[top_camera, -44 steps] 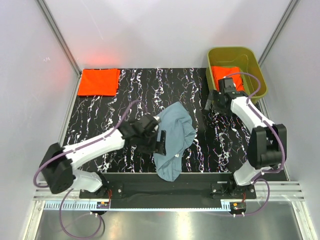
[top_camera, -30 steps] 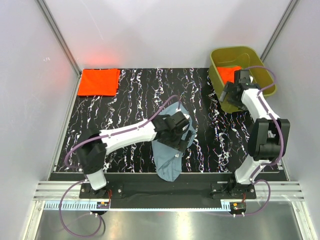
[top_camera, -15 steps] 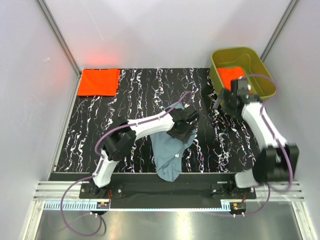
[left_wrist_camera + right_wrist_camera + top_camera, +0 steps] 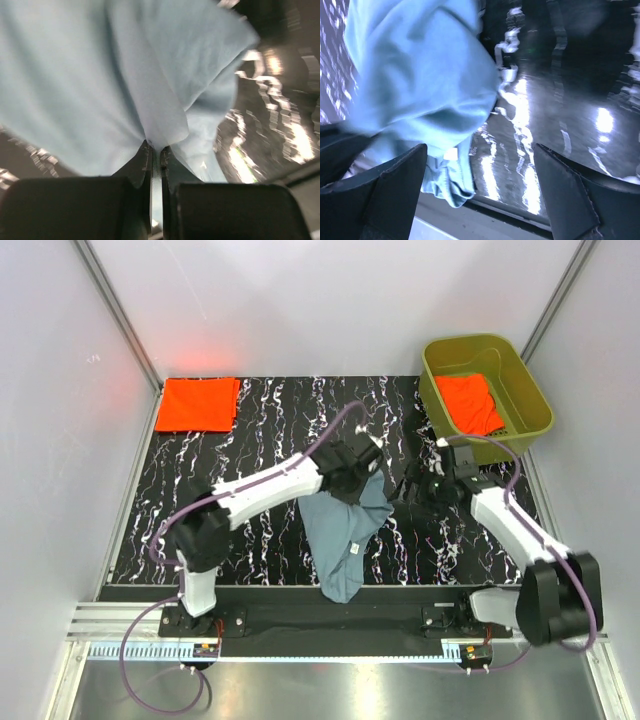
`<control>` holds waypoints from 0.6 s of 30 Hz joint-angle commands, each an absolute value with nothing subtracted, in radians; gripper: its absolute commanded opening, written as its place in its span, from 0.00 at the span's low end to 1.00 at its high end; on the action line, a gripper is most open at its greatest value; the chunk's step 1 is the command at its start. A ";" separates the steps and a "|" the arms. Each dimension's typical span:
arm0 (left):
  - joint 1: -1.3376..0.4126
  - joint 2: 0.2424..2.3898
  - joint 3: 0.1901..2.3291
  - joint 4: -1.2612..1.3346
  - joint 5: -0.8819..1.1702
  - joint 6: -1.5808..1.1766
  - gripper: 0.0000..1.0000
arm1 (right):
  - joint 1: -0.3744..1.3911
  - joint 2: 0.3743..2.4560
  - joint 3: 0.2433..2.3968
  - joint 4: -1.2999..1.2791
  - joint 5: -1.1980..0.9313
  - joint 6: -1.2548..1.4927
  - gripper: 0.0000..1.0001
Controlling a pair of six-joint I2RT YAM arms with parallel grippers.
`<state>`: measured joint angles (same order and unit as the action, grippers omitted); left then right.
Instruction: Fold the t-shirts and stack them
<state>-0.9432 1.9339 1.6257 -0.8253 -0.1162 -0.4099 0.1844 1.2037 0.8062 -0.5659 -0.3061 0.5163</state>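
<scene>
The blue-grey t-shirt (image 4: 345, 530) lies crumpled near the middle of the black marbled table (image 4: 250, 440), its lower end drooping over the near edge, so it is not yet spread flat for folding. The left gripper (image 4: 352, 472) is clenched on the shirt's far end. In the left wrist view its jaws meet on a thin pleat of cloth, a hold that seems meant for lifting or dragging that end to open the shirt out. The right gripper (image 4: 415, 485) hovers just beside the shirt's right edge with its jaws spread wide and nothing between them, probably lined up to take a second corner so both arms can stretch the cloth. One orange-red t-shirt (image 4: 197, 403) sits folded at the far left corner, presumably the start of the stack. Another orange-red shirt (image 4: 472, 403) waits loose in the olive-green tub (image 4: 528, 390) at the far right.
</scene>
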 commanded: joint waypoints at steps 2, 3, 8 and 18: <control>-0.928 1.781 1.609 -0.799 -0.103 -0.417 0.00 | 0.227 1.331 0.816 -0.352 -0.437 0.502 0.91; -0.927 1.769 1.603 -0.799 -0.098 -0.420 0.00 | 0.232 1.359 0.822 -0.333 -0.454 0.506 0.89; -0.917 1.698 1.568 -0.799 -0.086 -0.436 0.00 | 0.296 1.509 0.857 -0.258 -0.482 0.526 0.83; -0.893 1.638 1.540 -0.798 -0.049 -0.453 0.01 | 0.302 1.470 0.848 -0.143 -0.459 0.575 0.09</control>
<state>-0.9043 1.7191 1.5433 -0.8253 -0.0784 -0.4423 0.3004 1.5276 0.8207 -0.2214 -0.4381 0.5476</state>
